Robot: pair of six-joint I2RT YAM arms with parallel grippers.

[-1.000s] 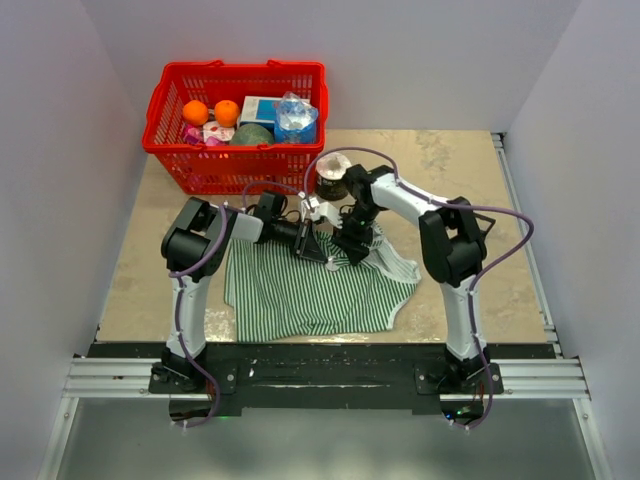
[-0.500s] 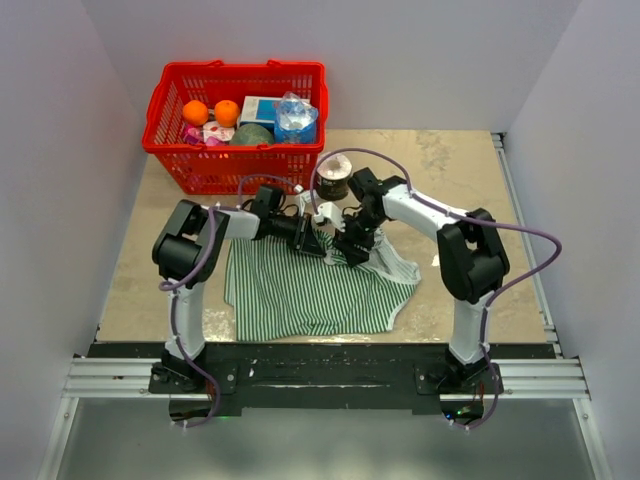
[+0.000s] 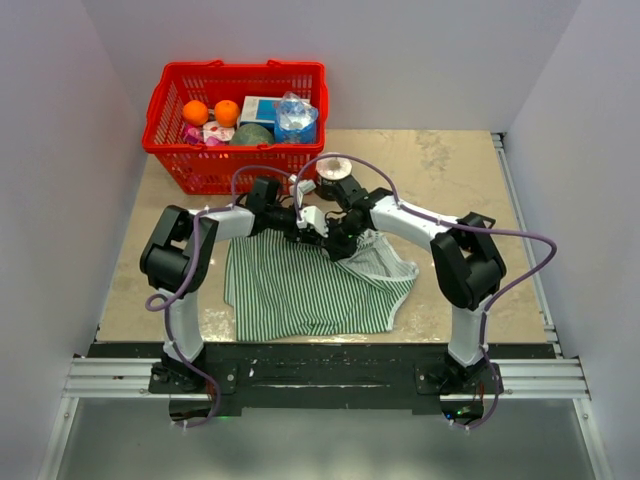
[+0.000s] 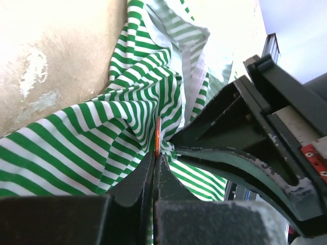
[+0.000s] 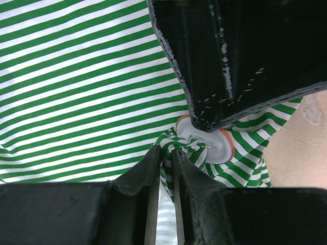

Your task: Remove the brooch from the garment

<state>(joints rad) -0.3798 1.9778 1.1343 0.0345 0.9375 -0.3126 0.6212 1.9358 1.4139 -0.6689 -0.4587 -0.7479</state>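
From where I stand, both arms have their tips crowded together over the upper edge of the garment [image 3: 300, 290], just above the middle of the overhead view. They are a little below the roll of tape [image 3: 333, 168] and the red basket [image 3: 237, 120].

The brooch [image 5: 214, 146] sits right at that meeting point. In the right wrist view it is a small white disc with an orange rim, just right of centre. A thin wire shows on its face, and striped cloth is bunched against its left side.

The left gripper [image 4: 155, 162] is closed on the disc edge-on. Its own camera shows only the orange rim, a thin line between the jaws. The right gripper [image 5: 167, 154] is pinched tight on a little fold of cloth just beside the disc, on its left.

The brooch looks hard, smooth and very light, so I'd expect it to swivel or slip out of a rim grip if it is tugged carelessly. A hold across the rim seems the only one a piece that small allows.

The top is thin and floppy, and it will likely tent up and follow any pull. The sensible place to pin the cloth down is right at the wire, about where that fold is held. The wire itself could snag or pull a thread.
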